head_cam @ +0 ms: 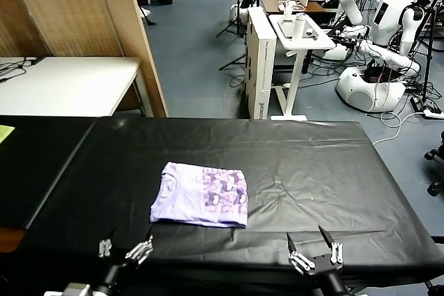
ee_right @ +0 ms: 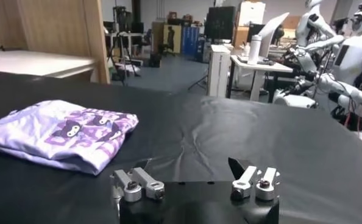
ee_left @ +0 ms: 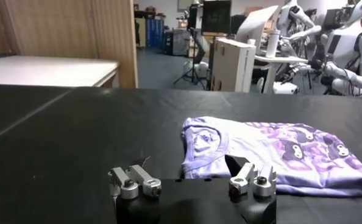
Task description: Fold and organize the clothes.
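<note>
The lavender T-shirt (head_cam: pixel 200 195) lies folded into a compact rectangle on the black-covered bench (head_cam: pixel 312 171), a little left of center in the head view and in the lower half of the frame. Its collar end points toward the left of the frame, and the darker purple print covers the right part of the folded top layer. The fabric rests flat, with stacked layers showing along its near edge.

Both arms sit low at the bottom edge of the head view, near the front of the bench. The left gripper (head_cam: pixel 125 249) is at the lower left, near the shirt's near-left corner but not touching it; its fingers stand apart and hold nothing. The right gripper (head_cam: pixel 313 246) is at the lower right, well apart from the shirt, with its fingers also spread wide and empty.

In the left wrist view the shirt (ee_left: pixel 278 155) lies just beyond the gripper (ee_left: pixel 192 182). In the right wrist view the shirt (ee_right: pixel 62 134) lies off to one side of the gripper (ee_right: pixel 193 184), with bare black cover between them.
</note>
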Controlling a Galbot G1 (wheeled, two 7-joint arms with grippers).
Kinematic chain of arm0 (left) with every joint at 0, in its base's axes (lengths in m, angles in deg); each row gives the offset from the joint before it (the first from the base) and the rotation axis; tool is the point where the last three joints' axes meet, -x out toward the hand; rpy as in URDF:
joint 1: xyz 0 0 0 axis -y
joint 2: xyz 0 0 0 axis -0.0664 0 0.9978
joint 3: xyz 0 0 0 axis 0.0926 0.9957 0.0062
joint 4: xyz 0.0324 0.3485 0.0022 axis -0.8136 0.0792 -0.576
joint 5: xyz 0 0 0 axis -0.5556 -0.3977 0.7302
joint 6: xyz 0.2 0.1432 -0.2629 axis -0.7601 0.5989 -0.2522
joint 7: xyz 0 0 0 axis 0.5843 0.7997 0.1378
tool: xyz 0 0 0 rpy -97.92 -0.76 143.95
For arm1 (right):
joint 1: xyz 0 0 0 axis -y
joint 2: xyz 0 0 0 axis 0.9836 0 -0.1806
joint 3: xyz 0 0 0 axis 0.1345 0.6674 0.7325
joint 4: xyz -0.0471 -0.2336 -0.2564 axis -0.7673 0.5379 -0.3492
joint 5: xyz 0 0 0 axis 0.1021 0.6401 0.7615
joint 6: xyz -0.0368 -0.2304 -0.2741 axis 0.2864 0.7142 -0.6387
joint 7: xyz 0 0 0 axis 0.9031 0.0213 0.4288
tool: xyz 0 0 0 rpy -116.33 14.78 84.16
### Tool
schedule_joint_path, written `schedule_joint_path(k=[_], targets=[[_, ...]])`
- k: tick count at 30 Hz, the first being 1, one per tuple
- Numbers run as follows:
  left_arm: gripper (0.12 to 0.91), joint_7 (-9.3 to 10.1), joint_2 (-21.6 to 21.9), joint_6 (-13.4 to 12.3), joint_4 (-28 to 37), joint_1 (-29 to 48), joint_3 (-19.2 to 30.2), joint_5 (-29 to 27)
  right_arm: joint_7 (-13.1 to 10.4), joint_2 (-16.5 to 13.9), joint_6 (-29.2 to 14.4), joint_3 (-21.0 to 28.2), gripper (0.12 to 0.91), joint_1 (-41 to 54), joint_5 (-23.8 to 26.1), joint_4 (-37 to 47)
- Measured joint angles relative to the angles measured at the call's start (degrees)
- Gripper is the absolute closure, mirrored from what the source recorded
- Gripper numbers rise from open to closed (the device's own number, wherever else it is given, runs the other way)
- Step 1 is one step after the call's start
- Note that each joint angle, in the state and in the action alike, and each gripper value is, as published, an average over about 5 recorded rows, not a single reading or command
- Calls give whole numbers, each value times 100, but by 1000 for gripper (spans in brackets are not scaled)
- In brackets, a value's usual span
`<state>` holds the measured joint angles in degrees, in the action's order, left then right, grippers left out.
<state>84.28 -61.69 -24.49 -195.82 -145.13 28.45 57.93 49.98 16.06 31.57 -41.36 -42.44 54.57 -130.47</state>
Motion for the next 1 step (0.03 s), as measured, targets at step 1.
schedule_joint_path(k=[1], targets=[[123,-2,0,-3,0,-2,0,-6,0,0,1,0,118,-4,1,0]])
